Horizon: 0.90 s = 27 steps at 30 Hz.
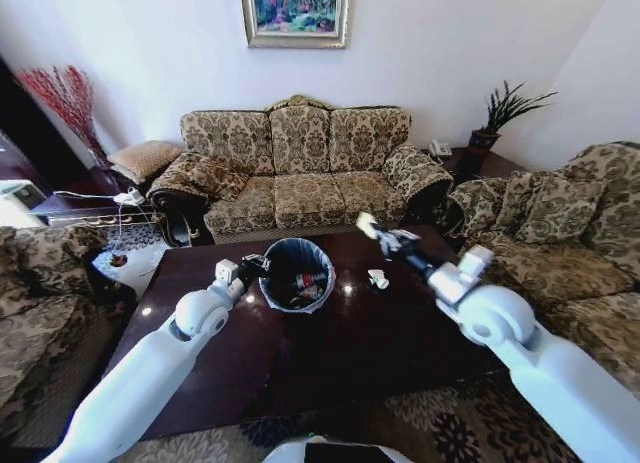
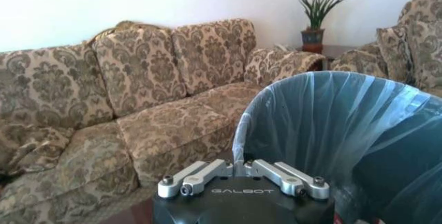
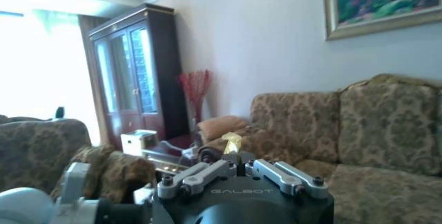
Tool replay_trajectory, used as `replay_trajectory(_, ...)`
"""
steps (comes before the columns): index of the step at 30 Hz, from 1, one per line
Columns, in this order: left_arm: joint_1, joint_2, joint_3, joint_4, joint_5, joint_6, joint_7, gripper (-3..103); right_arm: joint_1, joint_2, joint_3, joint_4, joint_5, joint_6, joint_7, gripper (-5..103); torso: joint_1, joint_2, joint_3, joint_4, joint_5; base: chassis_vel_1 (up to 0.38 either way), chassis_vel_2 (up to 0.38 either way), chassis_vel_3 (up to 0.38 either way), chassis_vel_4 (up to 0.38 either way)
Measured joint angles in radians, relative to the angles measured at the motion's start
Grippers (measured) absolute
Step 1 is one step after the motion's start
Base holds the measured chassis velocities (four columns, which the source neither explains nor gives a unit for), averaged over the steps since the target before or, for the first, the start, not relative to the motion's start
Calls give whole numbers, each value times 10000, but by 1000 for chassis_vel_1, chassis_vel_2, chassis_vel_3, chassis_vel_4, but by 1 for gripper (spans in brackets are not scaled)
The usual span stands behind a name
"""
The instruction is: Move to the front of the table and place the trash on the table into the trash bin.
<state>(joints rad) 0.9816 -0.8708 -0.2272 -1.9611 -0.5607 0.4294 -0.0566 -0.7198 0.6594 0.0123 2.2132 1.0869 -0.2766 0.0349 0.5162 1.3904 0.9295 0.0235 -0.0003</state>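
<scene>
Lined trash bin (image 1: pixel 297 273) upright on dark table (image 1: pixel 380 343); white wad (image 1: pixel 378 279) just beside it.

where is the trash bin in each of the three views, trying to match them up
Head view: the trash bin stands on the table, centre of the picture, by the left gripper.
Left wrist view: its bag-lined wall rises close beside that gripper.
Right wrist view: the bin is not in this picture.
Shared landmark: the patterned sofa against the wall.

Trash bin (image 2: pixel 332 131) rim cut off
</scene>
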Motion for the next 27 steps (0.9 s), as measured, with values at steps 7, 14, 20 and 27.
replay_trajectory(7, -365, -74, 420, 298, -50, 17, 12, 2, 1801, 821, -2769, -775, 229, -297, 507, 0, 2, -1, 1, -1, 2, 0, 0, 0, 0)
replay_trajectory(14, -447, -60, 362, 379, -88, 5, 85, 2, 2037, 1015, -3601, -1243, -165, -854, 404, -2, -2, -1, 0, -5, 1, 0, 0, 0, 0)
replay_trajectory(20, -436, -29, 292, 369, -110, -17, 99, 2, 2247, 1049, -3892, -1453, -285, -890, 418, 8, -2, 0, 0, -5, 2, 0, 0, 0, 0)
replay_trajectory(27, -151, 3, 130, 106, -112, -16, 64, 2, 2536, 1408, -4009, -1849, -432, -720, 537, 31, -2, -1, -1, -3, 3, 0, 0, 0, 0)
